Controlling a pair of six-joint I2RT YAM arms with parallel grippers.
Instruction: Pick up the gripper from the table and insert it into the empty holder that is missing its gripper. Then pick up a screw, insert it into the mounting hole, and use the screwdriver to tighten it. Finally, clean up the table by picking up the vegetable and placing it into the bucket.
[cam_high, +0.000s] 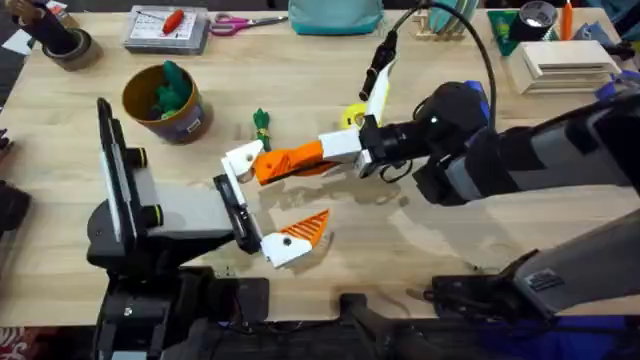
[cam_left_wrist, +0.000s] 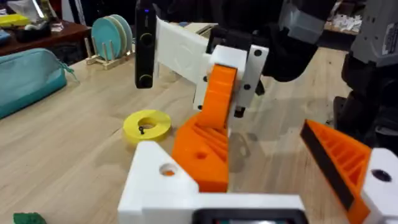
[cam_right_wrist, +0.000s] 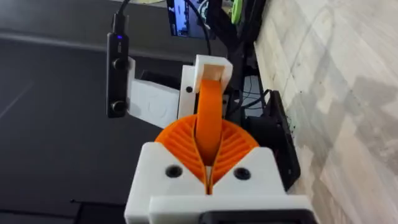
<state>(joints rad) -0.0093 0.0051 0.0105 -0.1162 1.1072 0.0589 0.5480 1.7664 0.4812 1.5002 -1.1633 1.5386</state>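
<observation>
Orange ribbed plastic wedge, the loose gripper (cam_high: 290, 160), reads light, stiff and slippery; we judge its flat flanks the best hold. Our right claw (cam_high: 268, 165) is clenched on it, just above the table (cam_high: 400, 250), against the released left claw's (cam_high: 250, 205) bare white holder (cam_high: 240, 160).

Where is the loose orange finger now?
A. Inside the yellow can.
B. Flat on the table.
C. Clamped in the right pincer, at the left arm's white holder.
C: the right pincer has its ribbed pads shut on the orange finger, whose tip is at the white holder.
</observation>
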